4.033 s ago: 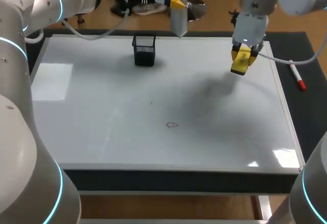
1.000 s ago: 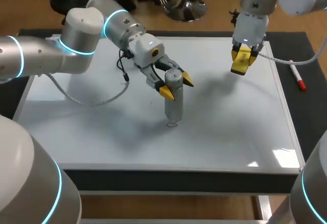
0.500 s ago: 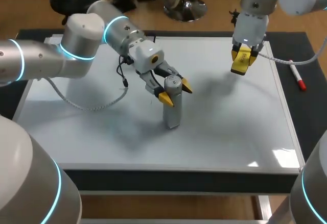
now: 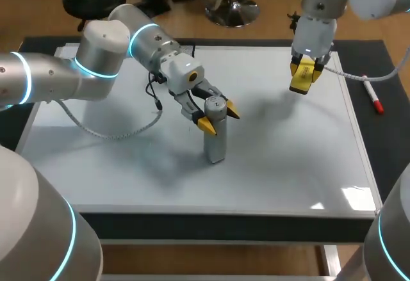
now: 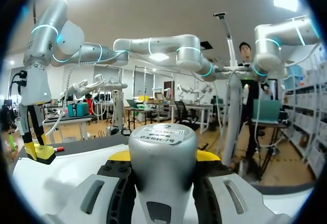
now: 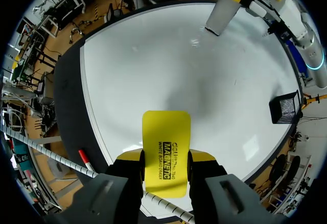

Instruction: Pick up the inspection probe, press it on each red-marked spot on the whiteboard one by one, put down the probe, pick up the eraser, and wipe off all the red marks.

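Probe (image 4: 216, 137) upright near the middle of the whiteboard (image 4: 288, 166), a silvery cylinder gripped close to its top by the left jaws, one yellow fingertip (image 4: 206, 124) pressed to its near-left side and the other to its far-right side. Lower end down on the white surface, judging by the head view. Left arm (image 4: 96, 63) in from the left, elbow high over the far left part of the board, white cable looping down beside it. From the left wrist, the same probe (image 5: 162, 168) filling the gap between the two dark fingers, rounded cap with a label on top, yellow tips (image 5: 120, 156) just showing on either side. Right arm (image 4: 318, 18) in from the far right, hanging over the far right part of the board. Right jaws closed on the yellow eraser (image 4: 301, 81), held clear of the surface, soft shadow beneath. From the right wrist, eraser (image 6: 166, 132) seen as a flat block with black print, pinched at its rear between both tips and sticking out ahead of them. Farther ahead across the board, the probe (image 6: 223, 10) again, and a black mesh holder (image 6: 285, 107) standing on the board near one edge, close to the left arm. White marker (image 4: 373, 95) with a red tip lying on the dark tabletop (image 4: 391, 153) just right of the whiteboard's right edge, well apart from both arms.
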